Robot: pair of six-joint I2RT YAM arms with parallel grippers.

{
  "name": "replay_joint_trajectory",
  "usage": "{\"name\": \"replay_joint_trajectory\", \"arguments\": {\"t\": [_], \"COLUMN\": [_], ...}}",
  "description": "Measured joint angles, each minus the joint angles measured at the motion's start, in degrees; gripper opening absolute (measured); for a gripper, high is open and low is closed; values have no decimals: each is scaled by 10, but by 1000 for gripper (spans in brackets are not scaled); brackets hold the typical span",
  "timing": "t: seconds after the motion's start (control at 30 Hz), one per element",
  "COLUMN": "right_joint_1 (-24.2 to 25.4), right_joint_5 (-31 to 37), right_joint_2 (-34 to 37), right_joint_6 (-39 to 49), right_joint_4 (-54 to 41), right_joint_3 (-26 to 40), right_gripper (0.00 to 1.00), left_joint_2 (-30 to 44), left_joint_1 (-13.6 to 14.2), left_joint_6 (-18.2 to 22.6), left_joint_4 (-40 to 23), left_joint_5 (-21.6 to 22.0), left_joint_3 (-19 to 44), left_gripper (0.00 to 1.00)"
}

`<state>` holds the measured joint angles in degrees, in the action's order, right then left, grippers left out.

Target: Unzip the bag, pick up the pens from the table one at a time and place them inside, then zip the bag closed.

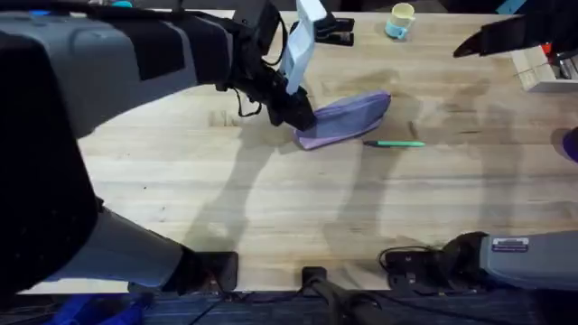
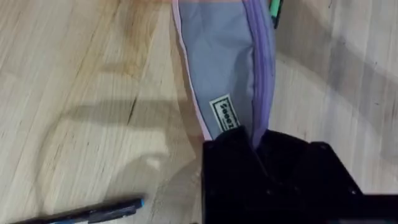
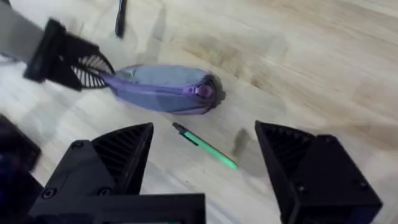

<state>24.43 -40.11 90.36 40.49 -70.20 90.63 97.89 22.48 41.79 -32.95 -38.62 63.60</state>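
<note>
The lavender bag (image 1: 350, 116) lies mid-table with its zipper along the top; the pull (image 3: 202, 92) sits at the end away from my left arm. My left gripper (image 1: 301, 116) is shut on the bag's near end (image 2: 224, 74), and the right wrist view also shows it (image 3: 69, 60). The green pen (image 1: 395, 143) lies just beside the bag on the wood (image 3: 205, 146). The dark pen (image 2: 93, 213) rests close to my left gripper (image 2: 255, 142), also visible as the dark pen (image 3: 120, 17). My right gripper (image 3: 205, 180) hangs open at the back right of the table, empty.
A mug (image 1: 402, 20) and a black stapler (image 1: 334, 32) stand at the back edge. A white wooden box (image 1: 546, 70) with markers sits at the back right. The wooden table (image 1: 271, 208) stretches bare toward the front.
</note>
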Motion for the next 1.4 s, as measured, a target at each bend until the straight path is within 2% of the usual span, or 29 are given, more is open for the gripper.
{"name": "replay_joint_trajectory", "arguments": {"t": [0.23,0.5,0.67,0.87,1.13,1.4], "right_joint_1": [-12,-12,-12,-20,-28,-28], "right_joint_5": [-3,-33,-41,-44,-24,-19], "right_joint_2": [21,28,28,28,28,28], "right_joint_6": [159,490,601,643,651,513], "right_joint_4": [-12,-11,-19,-65,-99,-96], "right_joint_3": [0,0,0,0,0,0], "right_gripper": [996,996,996,997,997,996], "left_joint_2": [0,0,0,0,0,0], "left_joint_1": [0,0,0,0,0,0], "left_joint_6": [0,0,0,0,0,0], "left_joint_4": [0,0,0,0,0,0], "left_joint_5": [0,0,0,0,0,0], "left_joint_3": [0,0,0,0,0,0], "left_gripper": [43,43,43,43,43,43]}}
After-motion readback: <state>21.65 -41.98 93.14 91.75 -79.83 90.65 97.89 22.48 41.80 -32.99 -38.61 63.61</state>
